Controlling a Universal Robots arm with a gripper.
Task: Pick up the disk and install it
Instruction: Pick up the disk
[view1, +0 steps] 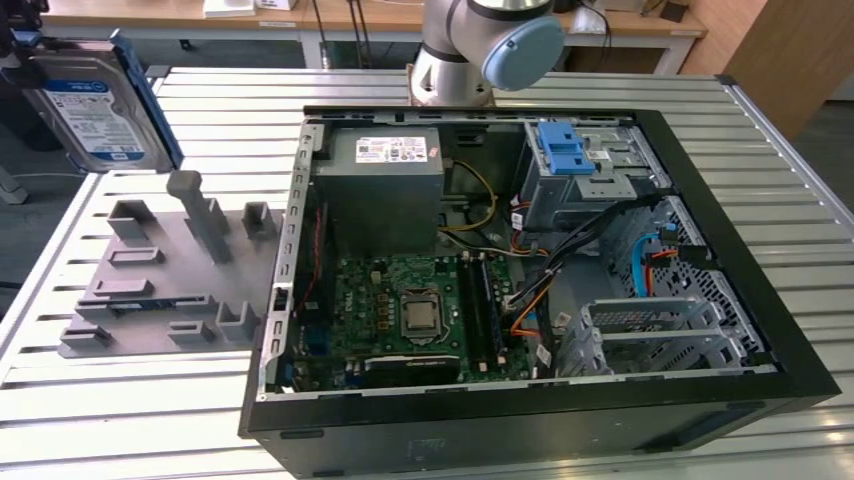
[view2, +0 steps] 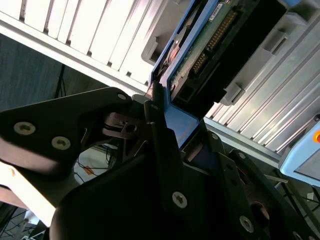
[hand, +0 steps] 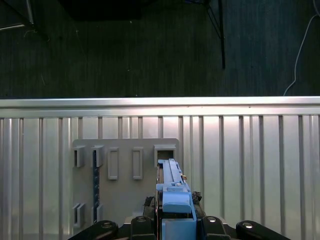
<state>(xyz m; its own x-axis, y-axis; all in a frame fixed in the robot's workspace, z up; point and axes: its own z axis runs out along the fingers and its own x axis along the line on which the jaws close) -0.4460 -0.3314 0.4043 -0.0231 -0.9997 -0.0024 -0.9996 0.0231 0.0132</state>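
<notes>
Your gripper (view2: 172, 125) is squeezed tight on the blue edge of the disk (view1: 96, 100). You hold the disk up in the air, on its edge, above the grey tray (view1: 160, 280). The open computer (view1: 534, 260) sits beside that tray.

The blue-framed disk (view2: 215, 40) edge-on, tight in the black pincer (view2: 170, 117), ribbed metal table (view2: 95, 30) beyond.

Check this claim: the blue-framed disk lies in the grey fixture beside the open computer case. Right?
No. The disk is not in the grey fixture; the gripper holds it raised above it, as the exterior view shows. The rest stands.
</notes>
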